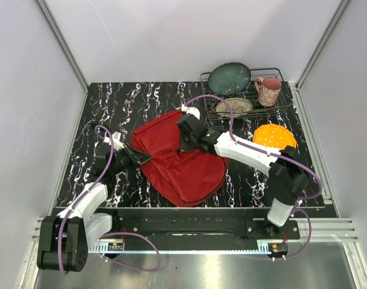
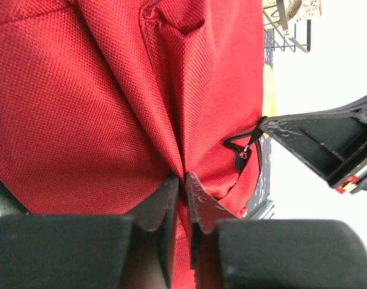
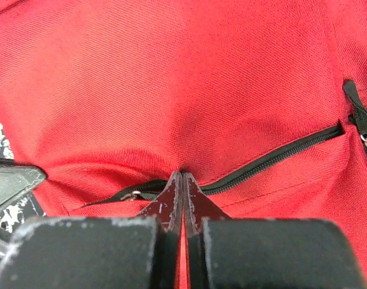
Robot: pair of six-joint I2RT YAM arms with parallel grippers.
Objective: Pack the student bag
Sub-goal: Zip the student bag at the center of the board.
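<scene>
1. Top view: the student bag point(image 1: 180, 162) is lying slumped in the middle of the table point(image 1: 141, 102), between the two arms. The left gripper point(image 1: 137, 158) is biting its left edge and the right gripper point(image 1: 186, 135) is sitting on its upper part. The wire rack point(image 1: 274, 75) with the bowl point(image 1: 229, 78) and mug point(image 1: 268, 90) is standing far right, apart from the bag. The orange plate point(image 1: 275, 136) is lying just beside the right arm.
2. Left wrist view: the left gripper point(image 2: 183, 180) is pinching a thin ridge of red fabric point(image 2: 81, 108), jaws nearly pressed together. Risk: only a small fold is being held, so a pull is likely slipping it out.
3. Right wrist view: the right gripper point(image 3: 182, 176) is pressed together right at the front zip point(image 3: 274, 159). The cloth is puckering toward its tips, so it is probably nipping fabric there. The zip pull point(image 3: 130, 195) is lying just left of the tips and is not being held. Risk: the pocket is looking almost zipped up, so tugging cloth is likely opening nothing.
4. Risk overall: with both arms pulling apart, the whole bag is likely dragging across the table, maybe toward the orange plate, and a pinch could slip off the cloth.
</scene>
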